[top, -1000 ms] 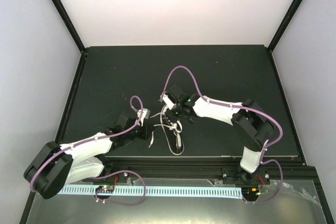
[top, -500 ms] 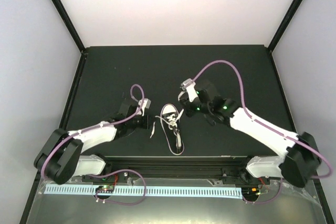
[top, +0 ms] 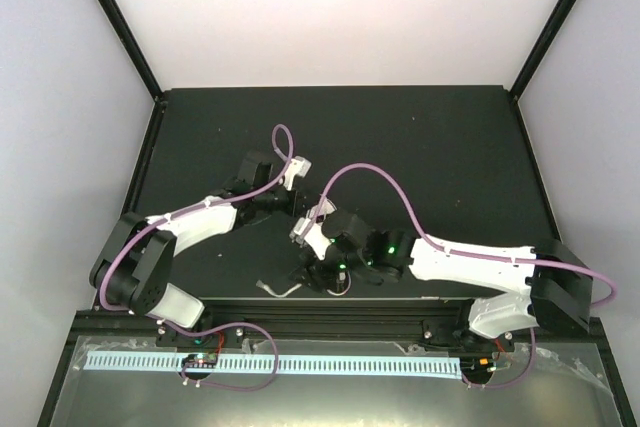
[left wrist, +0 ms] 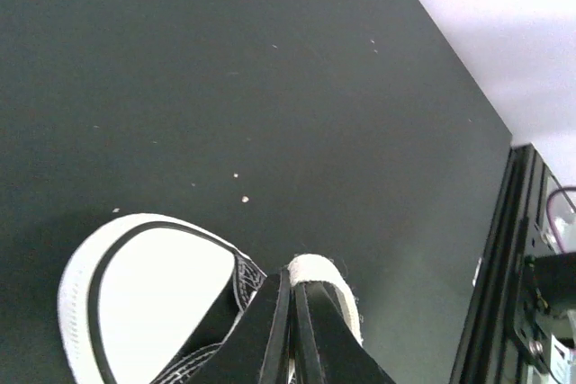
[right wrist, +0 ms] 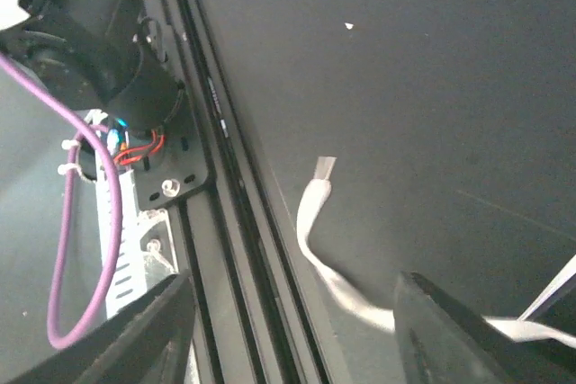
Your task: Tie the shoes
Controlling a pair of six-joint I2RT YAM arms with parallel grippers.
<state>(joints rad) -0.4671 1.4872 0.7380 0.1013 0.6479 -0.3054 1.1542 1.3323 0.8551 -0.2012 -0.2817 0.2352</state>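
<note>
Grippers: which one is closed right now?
The left gripper, pinched shut on a white lace by the sneaker; the right gripper stands open.

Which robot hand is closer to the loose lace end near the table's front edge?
Right. The right gripper hovers open just beside the lace end; the left gripper sits farther back at the sneaker, pinching a lace strand.

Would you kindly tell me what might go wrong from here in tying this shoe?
The left gripper is shut on a white lace right beside the sneaker; pulling may drag the shoe instead of tightening. The right gripper is open over a loose lace end lying near the table's front rail; closing could miss it or strike the rail.
</note>
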